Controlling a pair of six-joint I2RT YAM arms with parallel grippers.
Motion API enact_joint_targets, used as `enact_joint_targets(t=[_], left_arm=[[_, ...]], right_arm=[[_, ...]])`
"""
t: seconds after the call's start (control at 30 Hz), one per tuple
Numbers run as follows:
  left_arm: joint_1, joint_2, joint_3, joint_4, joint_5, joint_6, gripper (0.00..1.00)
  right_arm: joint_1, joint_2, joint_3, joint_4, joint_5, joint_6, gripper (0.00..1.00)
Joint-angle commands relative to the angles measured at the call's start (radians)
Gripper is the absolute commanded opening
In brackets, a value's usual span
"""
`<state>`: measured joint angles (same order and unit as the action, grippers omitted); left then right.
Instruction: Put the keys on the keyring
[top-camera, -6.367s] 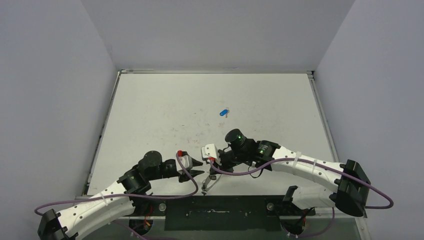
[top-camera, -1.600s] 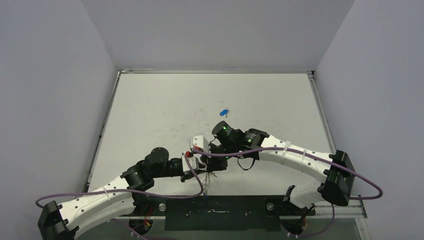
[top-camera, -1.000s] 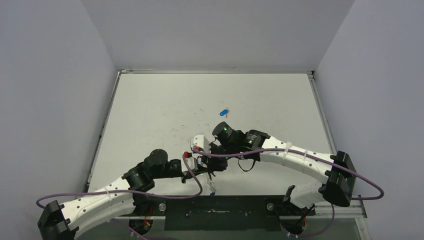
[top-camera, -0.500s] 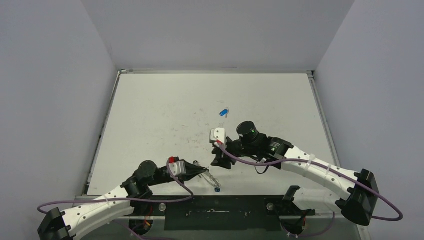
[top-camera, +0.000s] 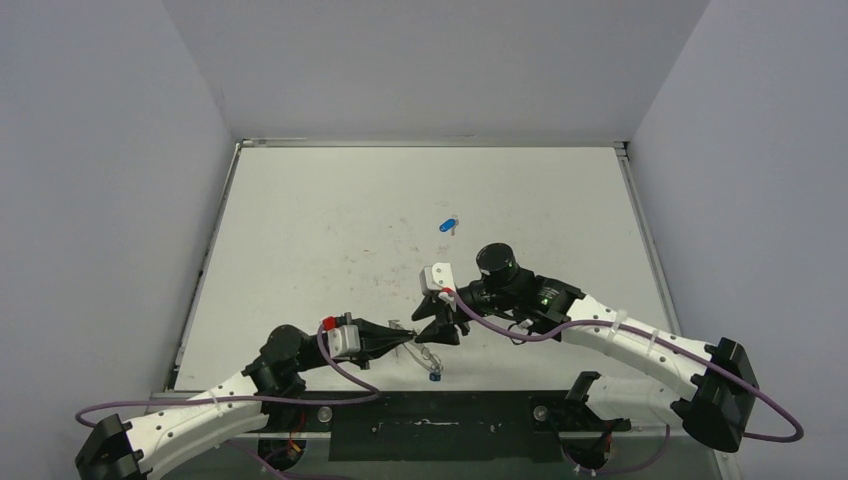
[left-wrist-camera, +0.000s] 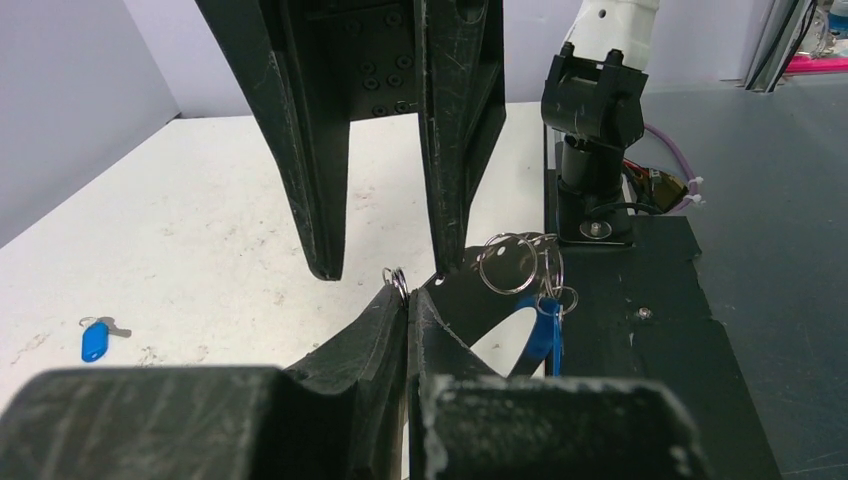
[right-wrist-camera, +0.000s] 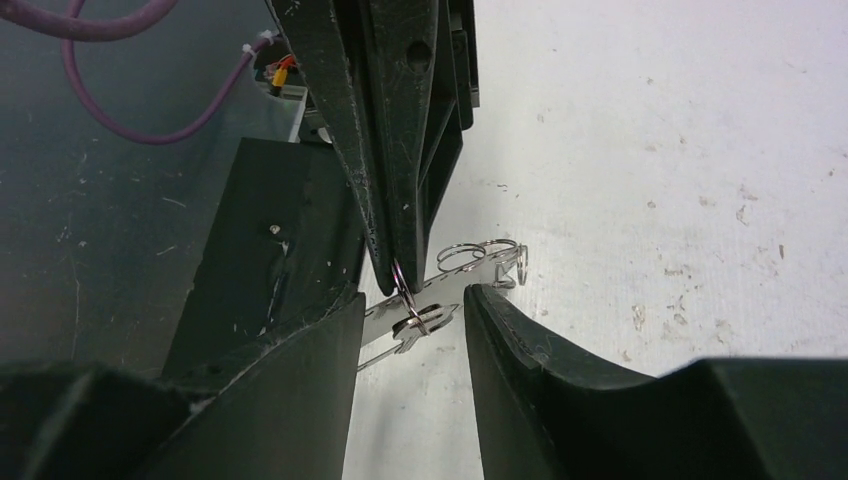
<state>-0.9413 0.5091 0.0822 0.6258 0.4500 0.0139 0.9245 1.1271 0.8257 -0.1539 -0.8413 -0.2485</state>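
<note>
My left gripper is shut on a small silver loop of the keyring, high over the table's near edge. A blue-capped key hangs on the keyring, and in the right wrist view a bare silver key dangles from the pinched loop. My right gripper is open, its fingers either side of that loop and the left fingertips, not touching. In the top view the left gripper and right gripper meet above the keyring. Another blue key lies loose farther back.
The black mounting plate and arm bases run along the near table edge under the keyring. Purple cables loop beside both wrists. The white table is walled on the left, right and back.
The grippers stayed close together: my left gripper rose a little with the keyring. My right gripper rose and is close to the left fingertips.
</note>
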Motion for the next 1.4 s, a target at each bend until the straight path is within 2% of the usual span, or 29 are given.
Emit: enact_joint_targets(t=[0.0,0.13,0.2,0.3,0.33,0.47,0.87,1.2,1.37], left_arm=[[-0.005,-0.004,0.014,0.095,0.012,-0.008,0.0],[-0.005,-0.005,0.014,0.095,0.012,-0.009,0.0],[-0.004,-0.006,0.013,0.091,0.01,-0.008,0.0],[-0.005,-0.008,0.01,0.09,0.009,-0.009,0.0],[-0.005,-0.01,0.01,0.089,0.006,-0.008,0.0],[-0.004,-0.027,0.016,0.051,-0.005,-0.002,0.0],[-0.004,-0.091,0.101,-0.226,-0.083,0.063,0.0],[-0.004,-0.099,0.186,-0.434,-0.173,0.114,0.0],[-0.004,-0.09,0.202,-0.463,-0.184,0.123,0.0]], right_arm=[[0.003,0.02,-0.003,0.084,-0.085,-0.012,0.41],[0.005,0.043,-0.001,0.085,-0.085,-0.009,0.35],[0.007,0.053,0.001,0.089,-0.088,-0.004,0.25],[0.008,0.06,0.005,0.085,-0.082,-0.002,0.03],[0.007,0.06,0.008,0.076,-0.072,-0.002,0.0],[0.007,0.051,0.021,0.035,-0.047,-0.01,0.0],[0.038,0.046,0.104,-0.149,0.045,-0.043,0.0],[0.046,0.03,0.119,-0.163,0.117,-0.008,0.0],[0.049,0.029,0.125,-0.148,0.139,0.032,0.0]])
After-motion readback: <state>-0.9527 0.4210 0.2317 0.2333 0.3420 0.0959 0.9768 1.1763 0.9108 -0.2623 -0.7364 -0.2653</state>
